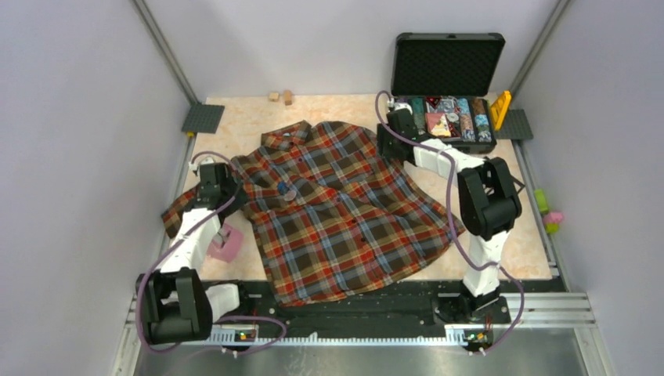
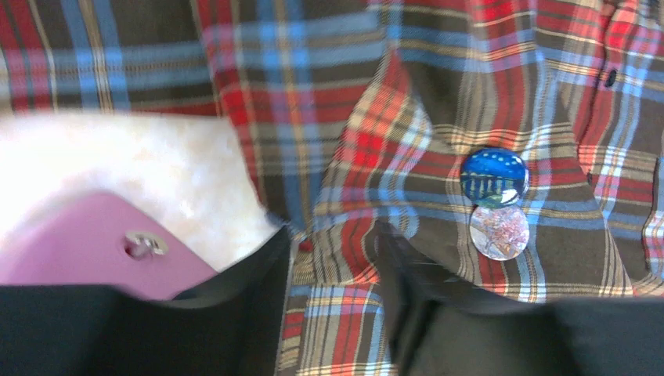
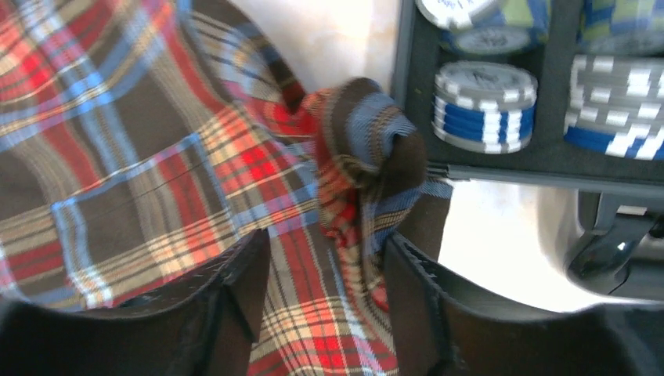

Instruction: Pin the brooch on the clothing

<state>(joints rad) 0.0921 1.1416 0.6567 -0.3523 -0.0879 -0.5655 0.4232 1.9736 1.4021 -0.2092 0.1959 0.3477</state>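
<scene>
The clothing (image 1: 337, 207), a plaid shirt, lies spread flat on the table. The brooch (image 1: 286, 190), a blue disc (image 2: 493, 176) with a pale pinkish disc (image 2: 499, 232) below it, sits on the shirt's chest. My left gripper (image 1: 237, 194) (image 2: 333, 243) is open at the shirt's left side, with flat fabric lying between its fingers and the brooch off to its right. My right gripper (image 1: 385, 145) (image 3: 325, 251) is open at the shirt's right shoulder. A bunched ridge of plaid cloth (image 3: 368, 157) stands loose just ahead of and between its fingers.
A pink block (image 1: 227, 243) (image 2: 78, 247) with a metal stud lies by the left sleeve. An open black case (image 1: 448, 63) of colourful items stands at the back right, its stacked discs (image 3: 485, 106) close to my right gripper. Small wooden blocks (image 1: 280, 96) sit at the back.
</scene>
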